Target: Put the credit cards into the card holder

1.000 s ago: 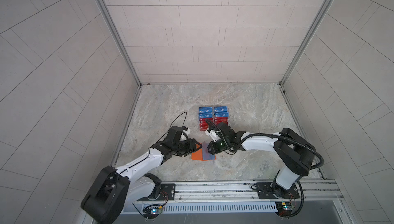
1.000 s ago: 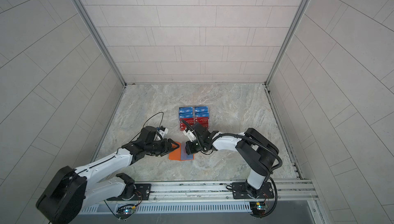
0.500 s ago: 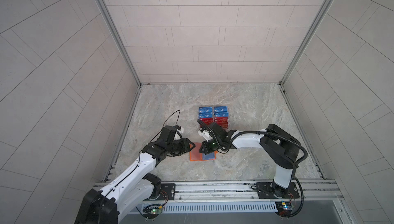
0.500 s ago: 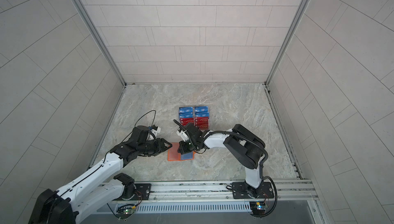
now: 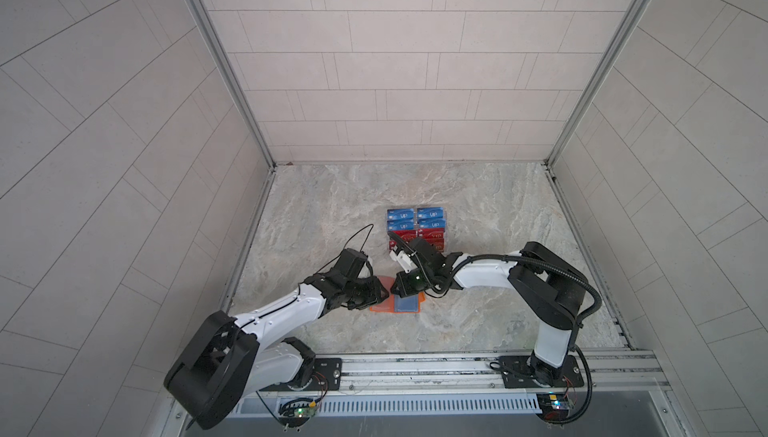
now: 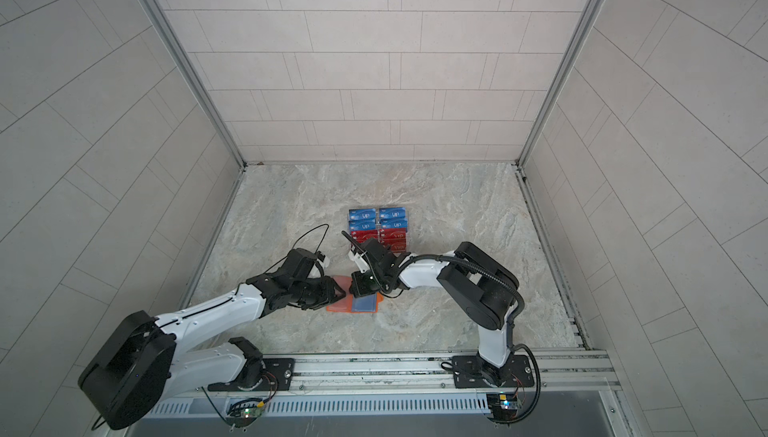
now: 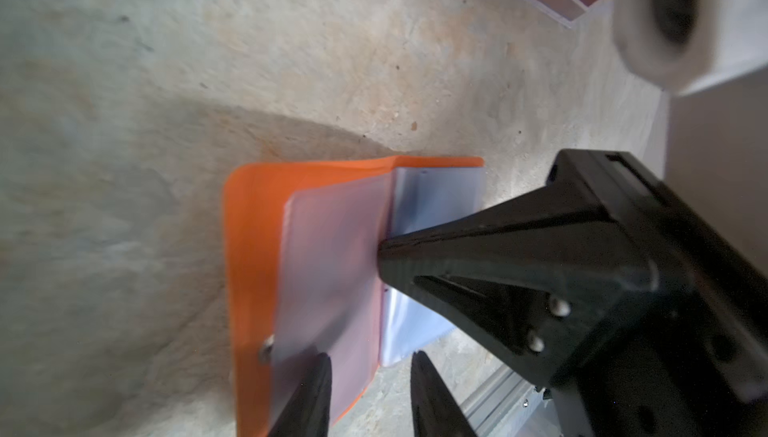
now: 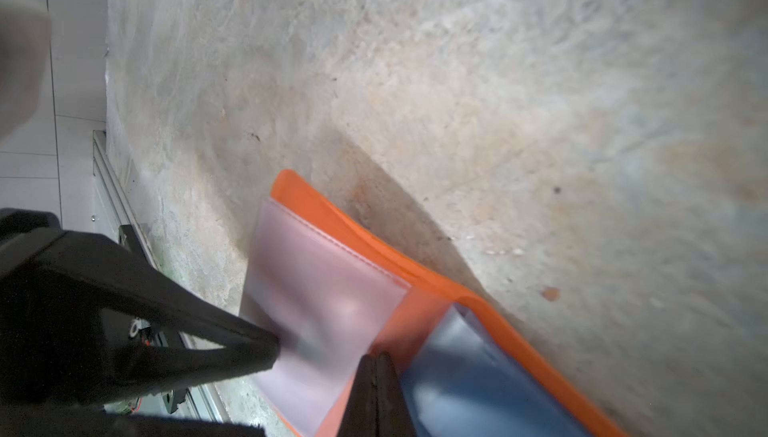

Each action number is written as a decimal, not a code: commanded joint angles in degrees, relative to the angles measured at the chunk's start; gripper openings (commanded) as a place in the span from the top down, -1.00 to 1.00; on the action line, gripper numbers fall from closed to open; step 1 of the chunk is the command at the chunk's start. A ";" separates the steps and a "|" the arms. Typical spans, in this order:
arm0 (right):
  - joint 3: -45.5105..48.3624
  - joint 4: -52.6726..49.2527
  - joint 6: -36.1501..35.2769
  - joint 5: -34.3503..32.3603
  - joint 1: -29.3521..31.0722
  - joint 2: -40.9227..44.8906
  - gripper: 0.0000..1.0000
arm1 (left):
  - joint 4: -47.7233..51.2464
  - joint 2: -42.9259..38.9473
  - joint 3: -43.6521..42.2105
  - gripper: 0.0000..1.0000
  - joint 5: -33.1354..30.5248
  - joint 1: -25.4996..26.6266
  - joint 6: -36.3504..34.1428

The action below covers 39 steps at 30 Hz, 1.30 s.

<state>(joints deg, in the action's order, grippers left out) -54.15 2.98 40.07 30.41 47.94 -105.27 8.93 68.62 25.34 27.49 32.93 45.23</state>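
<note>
In both top views the card holder point(image 5: 380, 309) lies open on the surface point(image 5: 478, 206), low in the middle of the frame. Only empty bluish sleeves show in its right-hand page. The left pincer point(image 5: 383, 294) meets the holder from the frame's left and the right pincer point(image 5: 398, 289) from the frame's right. The credit cards point(image 5: 417, 227) stand in rows just above them.

In the left wrist view the left pincer point(image 7: 370, 393) is part open. Its fingers point(image 7: 316, 397) stand either side of the free edge of a clear sleeve point(image 7: 328, 264), and I see nothing clamped yet. The step looks like parting that sleeve. It should close on the film alone, clear of the orange cover, and lift only enough to open the mouth.

In the right wrist view the right pincer point(image 8: 376, 393) is closed tight and empty, its tip bearing on the fold beside the bluish sleeves. It should hold that pressure so the holder cannot slide or flip. The sleeve is blurred, so I cannot tell whether one layer or several lie there.
</note>
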 commanded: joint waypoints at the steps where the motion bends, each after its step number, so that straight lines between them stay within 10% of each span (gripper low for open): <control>1: 0.72 -2.45 -0.17 -1.54 -0.46 2.20 0.96 | 0.91 1.26 0.27 0.26 -3.21 0.21 -3.01; 17: -9.44 -16.84 -9.94 -0.47 -1.95 5.40 0.89 | 0.26 0.48 1.25 0.20 -0.44 0.22 -4.10; 27: -25.13 -38.80 -26.67 -3.12 -9.31 3.70 0.30 | 0.59 4.57 4.38 0.18 0.04 0.22 -5.99; 39: -39.77 -56.68 -43.63 -7.90 -16.62 -3.19 0.30 | -0.58 5.51 3.75 0.17 0.97 0.21 -6.21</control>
<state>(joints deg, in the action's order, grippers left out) -92.40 -47.57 2.98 24.14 32.32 -107.94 8.36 73.73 28.97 27.92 32.93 40.34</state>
